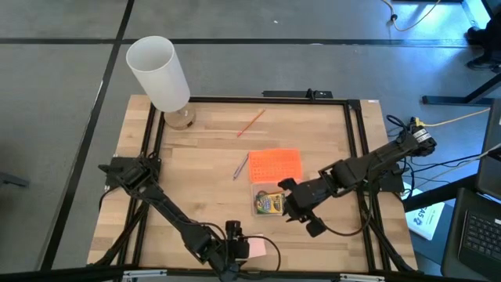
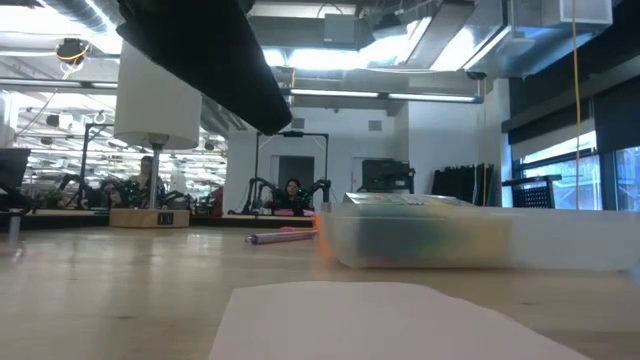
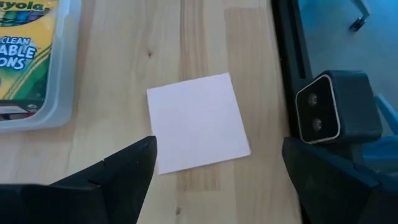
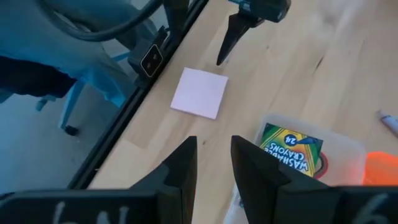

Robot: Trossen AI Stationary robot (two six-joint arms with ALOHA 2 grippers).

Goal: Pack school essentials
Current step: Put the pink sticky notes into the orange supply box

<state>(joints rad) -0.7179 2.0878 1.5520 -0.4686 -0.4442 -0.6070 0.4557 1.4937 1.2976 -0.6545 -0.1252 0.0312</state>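
The pink sticky-note pad (image 1: 259, 247) lies flat on the table near the near edge; it also shows in the left wrist view (image 3: 198, 121) and the right wrist view (image 4: 200, 92). My left gripper (image 3: 219, 146) is open above it, a finger on either side, touching nothing. The green-and-yellow crayon box (image 1: 270, 203) lies in the clear plastic box (image 4: 348, 146). My right gripper (image 4: 214, 139) hovers just right of that box, its fingers a narrow gap apart and empty. The blue-grey pen (image 1: 240, 166) and a red pencil (image 1: 250, 123) lie on the table. The scissors' red handle shows in the clear box.
The orange lid (image 1: 274, 164) lies just beyond the clear box. The tall white cylinder (image 1: 160, 74) stands at the far left corner. A black frame rail (image 3: 289, 56) and the low camera (image 3: 333, 109) run along the near edge beside the pad.
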